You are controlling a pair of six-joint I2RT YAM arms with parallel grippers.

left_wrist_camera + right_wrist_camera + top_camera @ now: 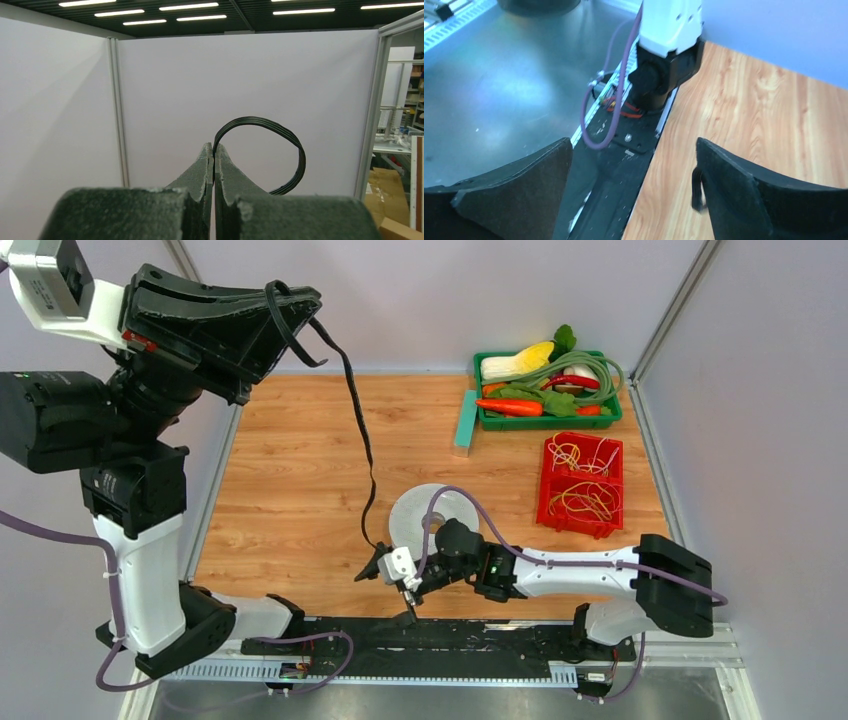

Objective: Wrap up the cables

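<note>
The thin black cable (360, 430) hangs from my raised left gripper (292, 312) at the upper left down to my right gripper (388, 592). The left gripper (214, 156) is shut on the cable, which curls into a loop of several strands (299, 160) beyond its tips. The right gripper (634, 192) is open, low over the table's front edge. The cable's lower end (697, 189) hangs just beside the inner face of its right finger (744, 200); I cannot tell whether it touches.
A grey-white tape roll (415, 508) lies just behind the right wrist. A green tray (548, 422) with toy vegetables and a green hose, a red tray (582, 482) of rubber bands and a teal block (465, 424) stand at the back right. The black mounting rail (624, 150) runs along the near edge.
</note>
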